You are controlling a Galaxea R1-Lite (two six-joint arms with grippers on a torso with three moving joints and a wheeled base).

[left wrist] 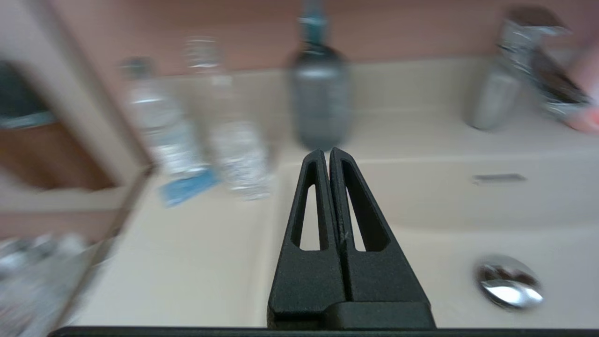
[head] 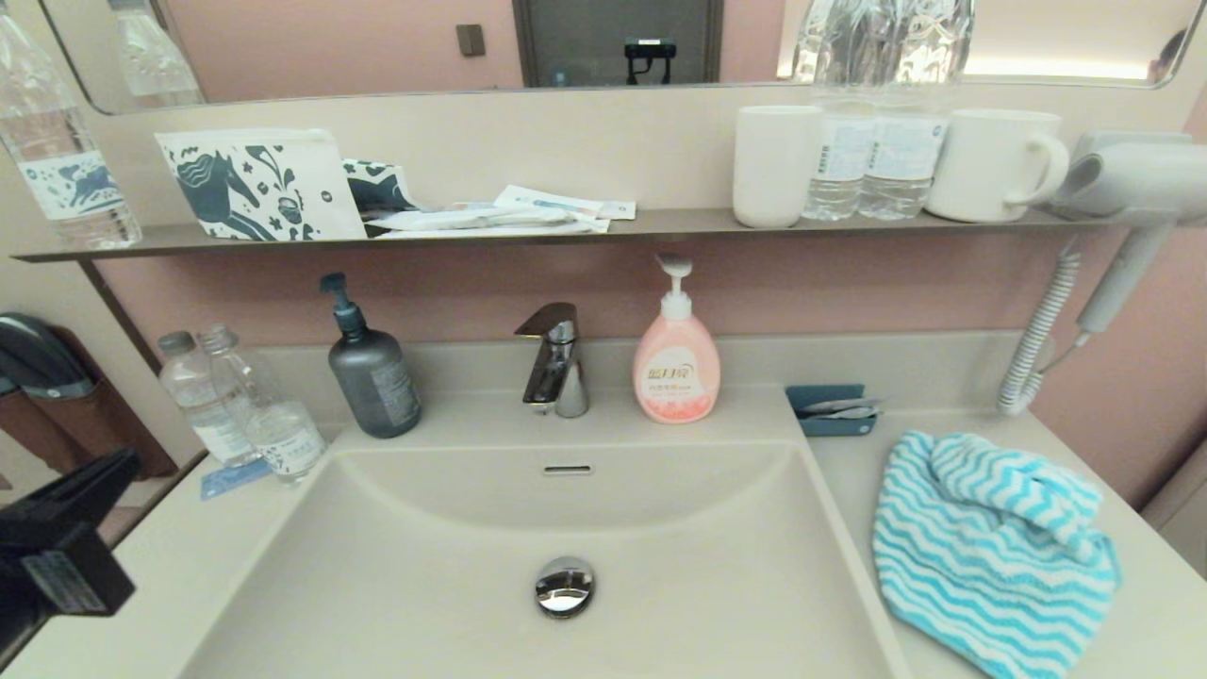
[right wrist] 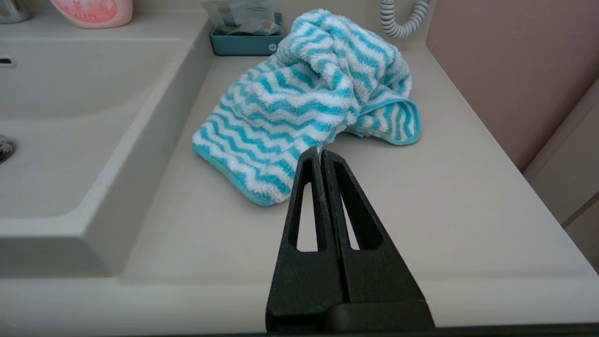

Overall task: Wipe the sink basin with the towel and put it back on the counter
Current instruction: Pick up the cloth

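The turquoise and white zigzag towel (head: 990, 547) lies crumpled on the beige counter (head: 1146, 604) to the right of the sink basin (head: 424, 575). A round chrome drain plug (head: 565, 586) and an overflow slot (head: 567, 469) mark the basin. In the right wrist view my right gripper (right wrist: 320, 152) is shut and empty, hovering over the counter (right wrist: 421, 210) just short of the towel (right wrist: 304, 98). That gripper does not show in the head view. My left gripper (left wrist: 326, 152) is shut and empty above the basin's left rim; its black body (head: 57, 538) shows at the far left.
A chrome tap (head: 554, 363), a dark pump bottle (head: 371, 368) and a pink soap bottle (head: 675, 363) stand behind the basin. Two water bottles (head: 245, 410) stand at the left. A blue tray (head: 830, 410) sits behind the towel. A hairdryer (head: 1132, 189) hangs at the right wall.
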